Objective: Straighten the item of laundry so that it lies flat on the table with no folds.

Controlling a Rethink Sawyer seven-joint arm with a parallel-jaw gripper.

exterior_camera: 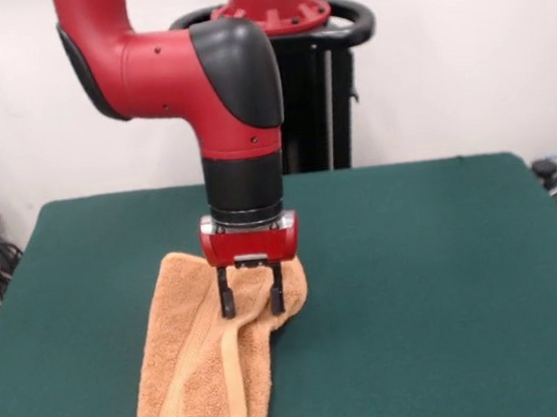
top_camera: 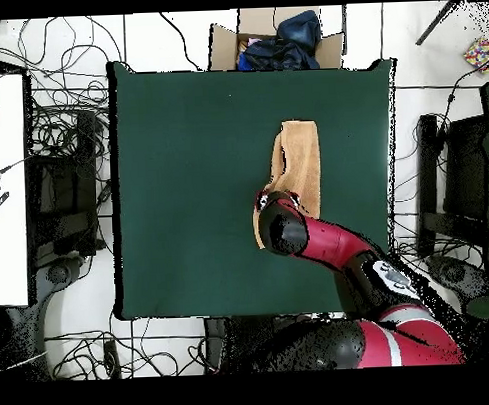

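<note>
One orange-tan towel (exterior_camera: pixel 211 367) lies folded lengthwise on the green table (exterior_camera: pixel 439 291), running from mid-table to the front-view camera's edge; the red arm's gripper (exterior_camera: pixel 253 300) stands over its robot-side end, fingers spread, tips at the cloth.

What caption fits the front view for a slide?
Sawyer's open gripper stands over the far end of a folded orange towel on the green table.
</note>
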